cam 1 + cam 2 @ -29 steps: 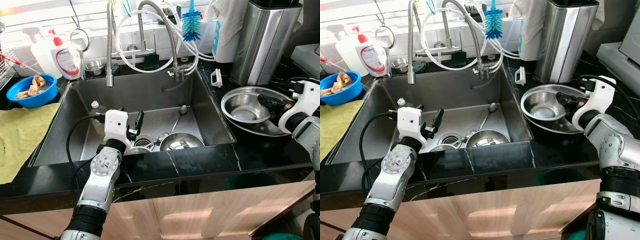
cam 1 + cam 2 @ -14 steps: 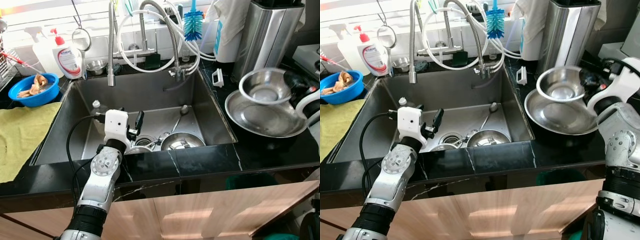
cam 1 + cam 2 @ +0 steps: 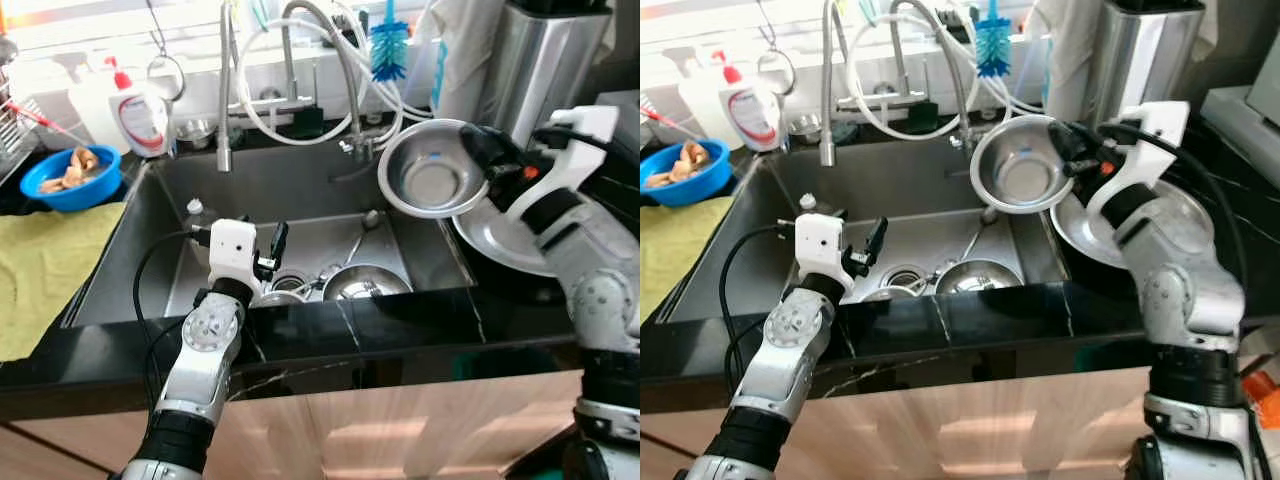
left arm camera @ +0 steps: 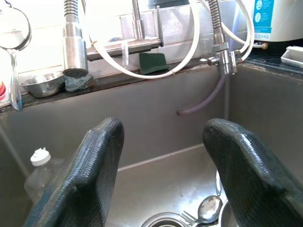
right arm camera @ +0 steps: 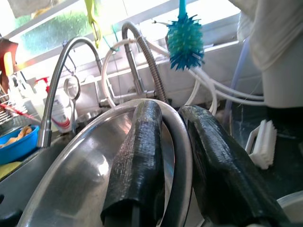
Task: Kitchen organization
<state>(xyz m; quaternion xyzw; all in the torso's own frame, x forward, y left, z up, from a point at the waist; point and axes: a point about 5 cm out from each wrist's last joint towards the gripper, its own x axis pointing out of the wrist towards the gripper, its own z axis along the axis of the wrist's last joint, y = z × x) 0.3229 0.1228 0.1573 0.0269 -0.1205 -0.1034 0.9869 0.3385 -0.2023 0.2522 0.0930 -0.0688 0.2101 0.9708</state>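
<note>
The right gripper (image 5: pixel 173 156) has its two black fingers (image 5: pixel 139 156) clenched across the rim of a small steel bowl (image 3: pixel 432 168), one finger inside the bowl and one outside, so the whole hold is a thin pinch on one edge. The bowl hangs tilted, its open face turned toward the camera, in the air over the right edge of the sink (image 3: pixel 300 205), just beside the wide steel basin (image 3: pixel 500 245) that sits on the black surface (image 3: pixel 400 320) to the sink's right. Down in the sink lie another steel bowl (image 3: pixel 365 283) and a spoon (image 3: pixel 362 228), close to the drain. The left gripper (image 3: pixel 268 252) hovers low over the sink near that drain, its fingers (image 4: pixel 97 161) released and spread apart, holding nothing. The main risk, as I judge it, is the rim grip: smooth and possibly wet steel held at one edge can pivot or slide between the fingers, and the bowl would then drop onto the dishes below or strike the surface edge. A swing further toward the back could also catch the coiled faucet hose (image 3: pixel 345 75) or the blue bottle brush (image 3: pixel 386 50) hanging close behind the bowl.
</note>
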